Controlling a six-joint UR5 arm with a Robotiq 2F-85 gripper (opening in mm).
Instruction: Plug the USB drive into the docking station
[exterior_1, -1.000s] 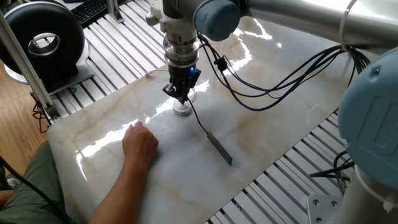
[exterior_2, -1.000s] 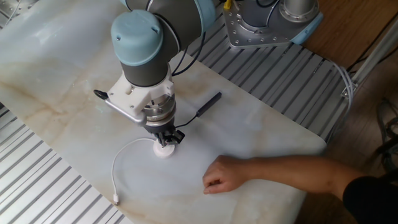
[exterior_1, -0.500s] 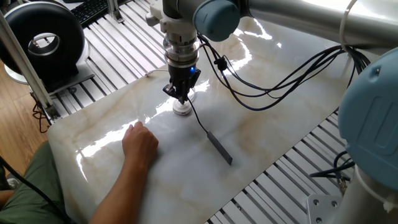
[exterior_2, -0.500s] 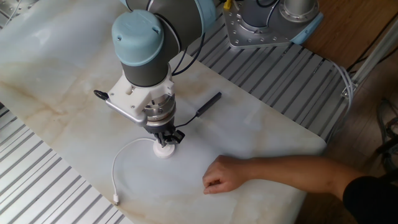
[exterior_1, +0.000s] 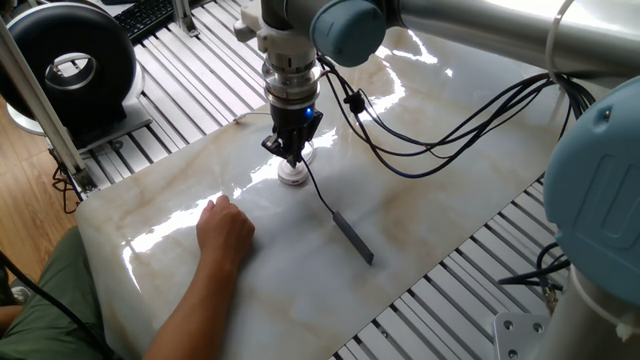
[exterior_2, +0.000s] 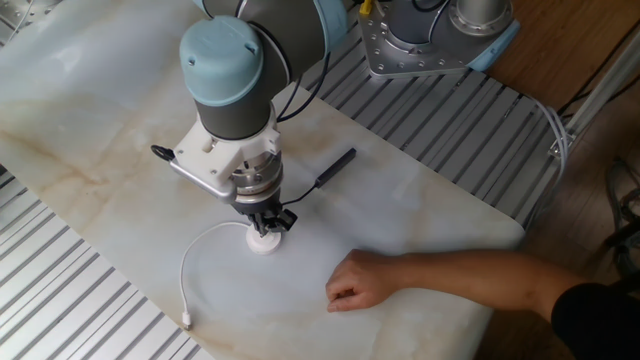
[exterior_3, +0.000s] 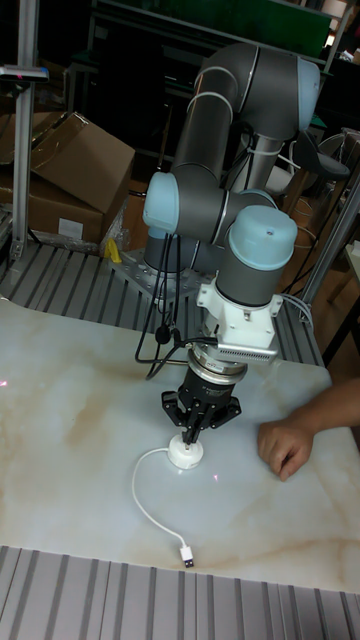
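Gripper (exterior_1: 291, 158): jaws nearly shut, pinching the cable's plug just above the docking station (exterior_1: 292, 177)
USB drive (exterior_1: 352, 238): flat on the table (exterior_1: 450, 210), well apart from the jaws

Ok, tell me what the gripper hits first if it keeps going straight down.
The gripper points down at the white puck directly beneath, so it would likely meet that first. The remaining gap is hard to judge.

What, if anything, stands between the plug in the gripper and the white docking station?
Nothing visible does. The gripper hangs right over the docking station; the person's hand rests off to one side, apart.
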